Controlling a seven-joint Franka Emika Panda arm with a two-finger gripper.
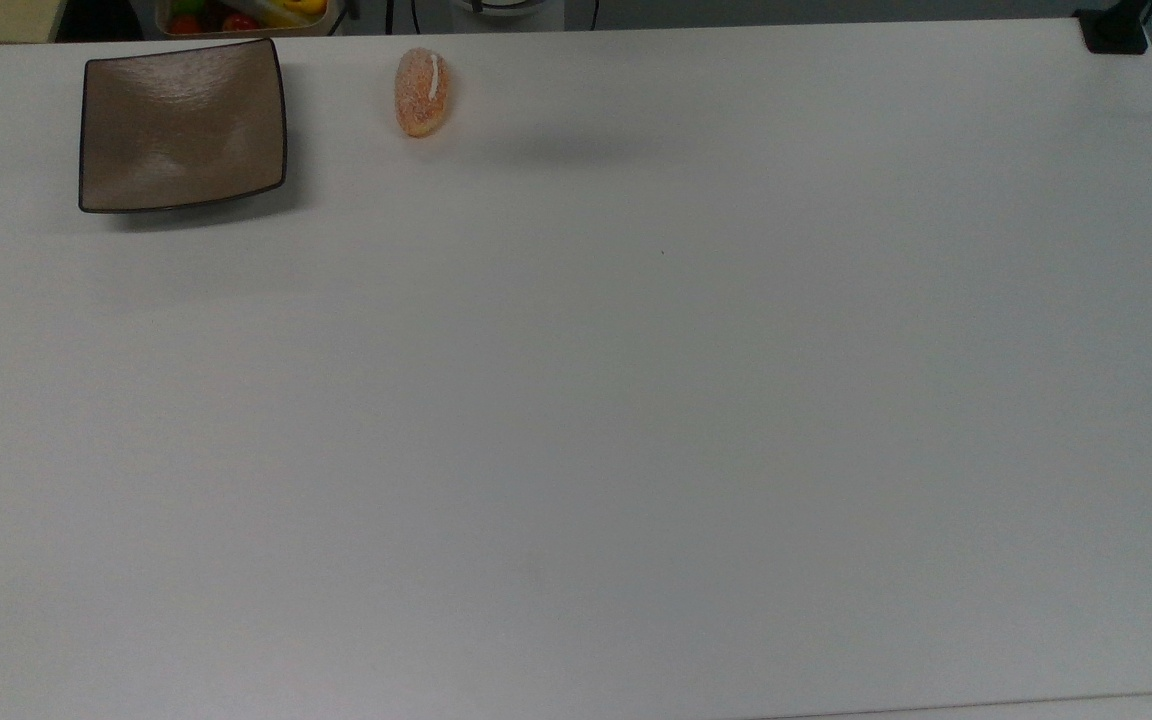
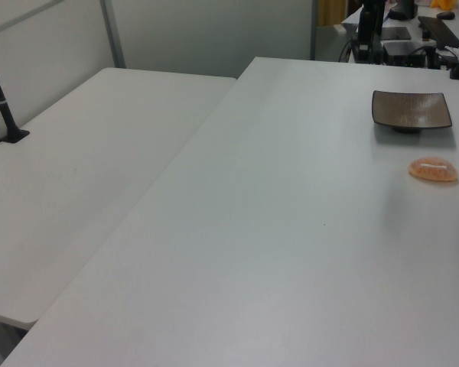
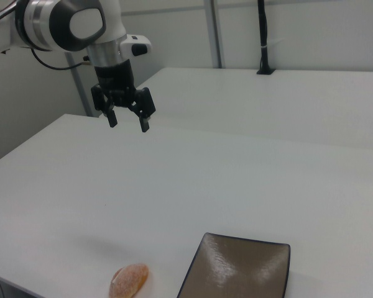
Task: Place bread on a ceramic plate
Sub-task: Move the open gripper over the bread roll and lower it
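1. Tabletop: a plain white surface carrying the two task items near one edge; a second white table adjoins it on the left view's left.
2. Plate: square, glossy brown, with a thin dark rim and slightly raised corners. It sits flat on the tabletop in the top view's upper left, at the left view's upper right and along the right view's lower edge. Nothing lies on it.
3. Bread: a small oval orange-tan bun with a speckled crust and a white stripe along its top. It rests on the tabletop beside the plate, apart from it and not touching; in the top view it lies to the plate's right, in the left view nearer the camera than the plate, and in the right view to the plate's left.
4. Gripper: black, mounted on the white arm, pointing downward in the right view's upper left. It hangs above the tabletop, well apart from both bread and plate.
5. Fingers: spread apart with a clear gap between them, holding nothing.
6. Background: a tray of coloured items lies beyond the tabletop's far edge in the top view.
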